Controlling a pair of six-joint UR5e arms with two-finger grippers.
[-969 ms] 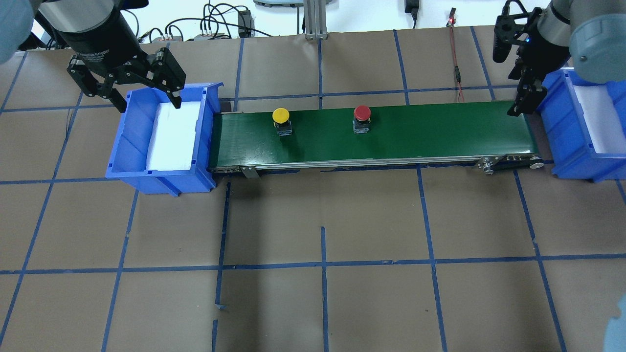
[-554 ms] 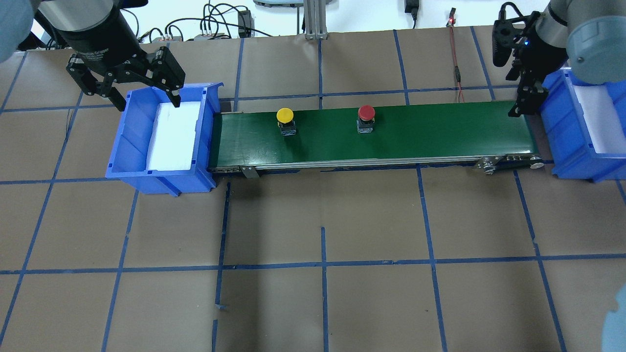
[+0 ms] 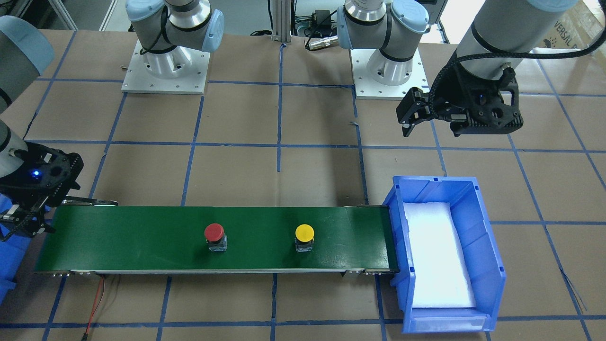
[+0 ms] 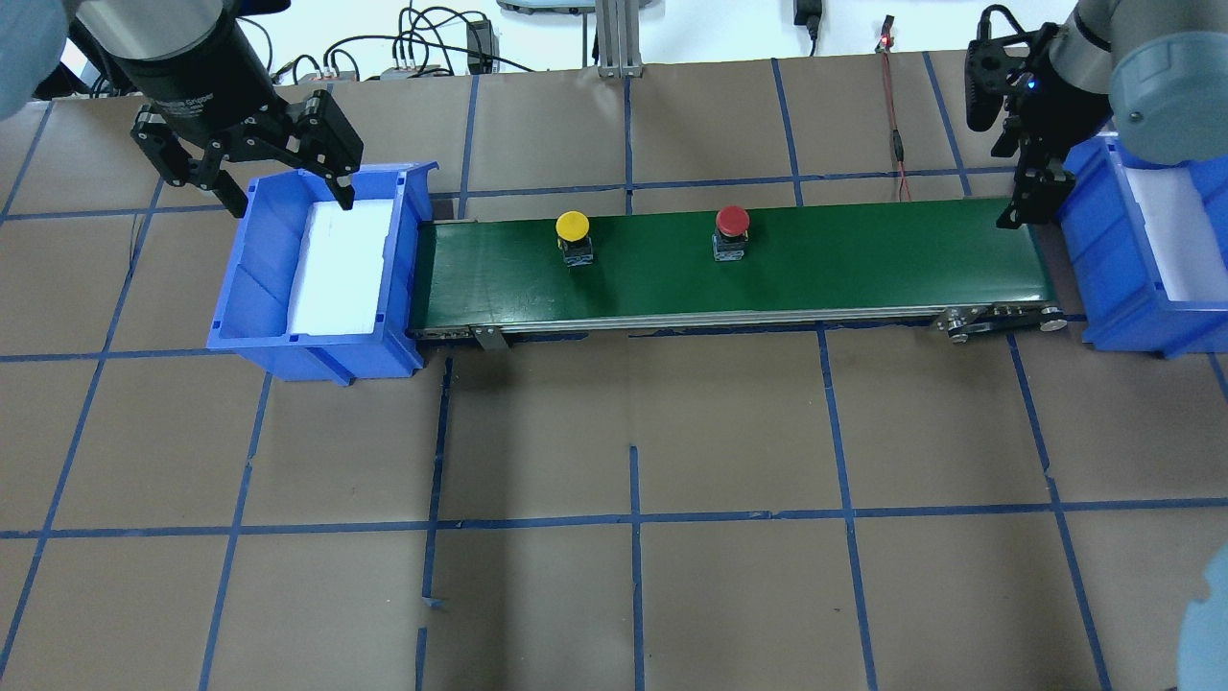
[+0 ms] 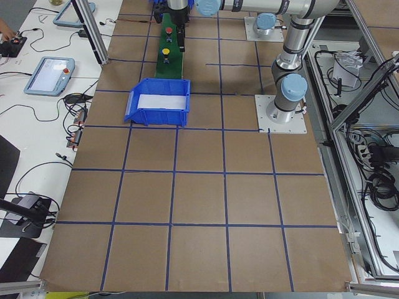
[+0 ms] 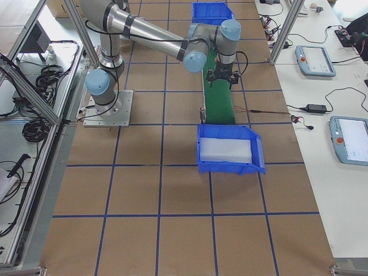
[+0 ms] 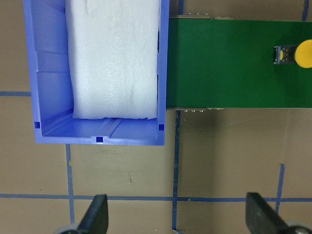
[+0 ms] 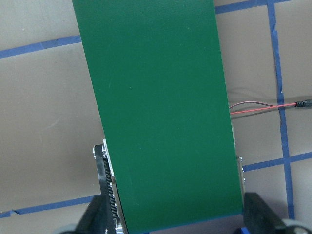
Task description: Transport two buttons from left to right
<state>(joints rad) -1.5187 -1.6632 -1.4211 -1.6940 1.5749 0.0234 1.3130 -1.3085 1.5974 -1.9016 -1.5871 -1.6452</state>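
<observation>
Two buttons stand upright on the green conveyor belt (image 4: 844,269). The yellow button (image 4: 573,226) is left of the belt's middle, and the red button (image 4: 732,221) is near the middle. Across the table they show as red button (image 3: 214,232) and yellow button (image 3: 304,232). My left gripper (image 4: 288,197) hangs open and empty over the near rim of the left blue bin (image 4: 240,288). Its wrist view catches the yellow button (image 7: 302,53) at the right edge. My right gripper (image 4: 1019,209) hovers open over the belt's right end, holding nothing.
The right blue bin (image 4: 1113,317) with white foam sits past the belt's right end. A red wire (image 4: 897,144) lies behind the belt. Cables and an aluminium post (image 4: 614,38) stand at the table's back edge. Both arm bases (image 3: 165,66) are on the robot's side.
Both buttons have travelled to the right along the belt, keeping their spacing. Both grippers stay open and have barely shifted.
</observation>
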